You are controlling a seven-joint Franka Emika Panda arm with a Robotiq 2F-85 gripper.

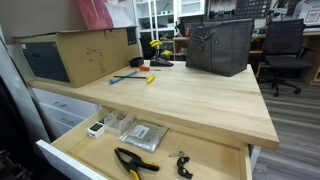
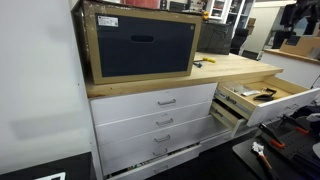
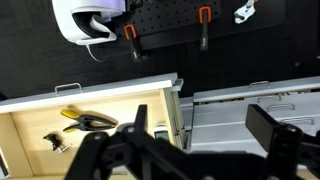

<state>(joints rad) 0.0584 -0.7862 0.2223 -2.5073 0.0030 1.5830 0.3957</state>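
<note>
The tool (image 3: 200,138) fills the bottom of the wrist view, its jaws spread wide with nothing between them, hanging above the side wall of the open drawer (image 3: 30,118). The spring clamp lies on the drawer floor at the lower left of that view, with a small black clamp near them, further left. In an exterior view the same spring clamp sits at bottom centre, below the counter (image 1: 190,95). The likely trouble is that wall — a straight descent could land a finger on it, or in the second drawer (image 3: 235,118) at lower right. The spring clamp lies flat, so fingers might scrape the wood and slip off — or snag the small black clamp.
</note>
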